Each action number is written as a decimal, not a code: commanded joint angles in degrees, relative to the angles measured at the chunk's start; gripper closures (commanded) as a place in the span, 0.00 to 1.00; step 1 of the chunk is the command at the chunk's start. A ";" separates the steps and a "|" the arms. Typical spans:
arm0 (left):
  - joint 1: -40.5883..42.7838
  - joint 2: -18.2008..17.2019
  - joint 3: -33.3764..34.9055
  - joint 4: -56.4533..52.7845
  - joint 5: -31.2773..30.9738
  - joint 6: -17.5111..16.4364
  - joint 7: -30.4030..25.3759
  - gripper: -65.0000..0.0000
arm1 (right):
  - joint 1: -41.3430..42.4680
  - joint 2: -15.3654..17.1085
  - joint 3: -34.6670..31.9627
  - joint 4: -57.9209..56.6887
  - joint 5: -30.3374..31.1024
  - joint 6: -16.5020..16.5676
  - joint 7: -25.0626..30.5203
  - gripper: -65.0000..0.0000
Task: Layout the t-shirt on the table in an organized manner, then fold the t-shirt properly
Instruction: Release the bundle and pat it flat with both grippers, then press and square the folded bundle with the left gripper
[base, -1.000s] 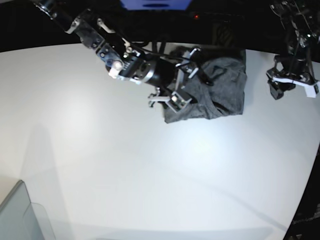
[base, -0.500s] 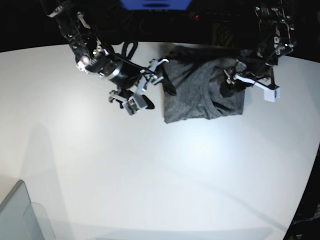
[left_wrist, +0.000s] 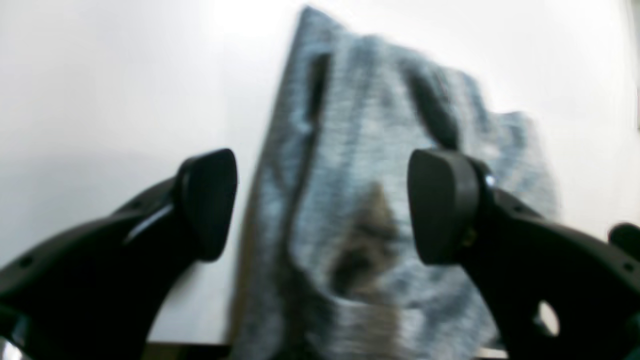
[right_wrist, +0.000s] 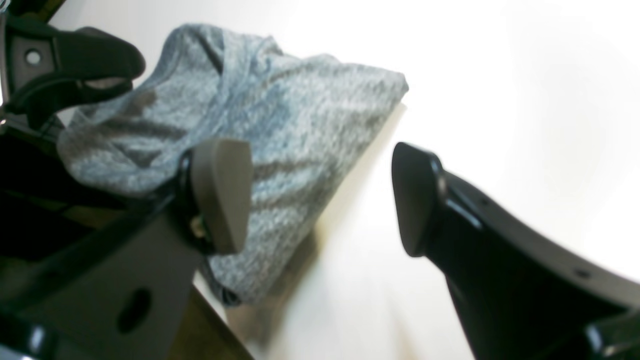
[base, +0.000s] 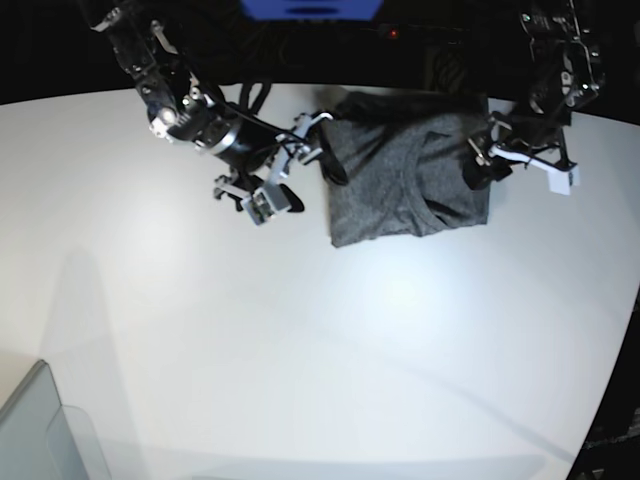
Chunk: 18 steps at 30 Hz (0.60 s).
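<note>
Dark heather-grey knit t-shirt (base: 410, 180) folded at far edge of glossy white desk (base: 300, 340), left gripper (base: 510, 160) and right gripper (base: 300, 170) flanking the shirt, both jaws spread wide, holding nothing

Beyond my bench the room lies dark; a blue panel (base: 311, 9) glows overhead, a translucent grey bin (base: 40, 430) sits nearby.

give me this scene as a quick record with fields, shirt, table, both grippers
t-shirt: dark heather grey, folded into a compact rectangle, lying at the far edge of the table
table: glossy white, bare in front of the shirt
left gripper: open, at the shirt's side edge, holding nothing
right gripper: open, beside the shirt's opposite edge, holding nothing
bin: translucent grey corner, near side of table, apart from the shirt
</note>
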 joint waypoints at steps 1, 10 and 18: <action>-0.94 -0.57 -0.02 0.00 -0.73 -0.58 -0.50 0.20 | 0.31 -0.08 0.16 1.16 0.85 0.28 1.41 0.32; -4.81 -0.48 10.09 -6.42 11.67 -0.84 -1.03 0.26 | -1.01 -0.08 7.37 1.25 0.85 0.28 1.50 0.32; -10.79 -3.47 17.48 -11.43 15.45 -0.84 -0.77 1.00 | -2.59 -0.08 22.23 3.53 0.85 0.28 1.32 0.32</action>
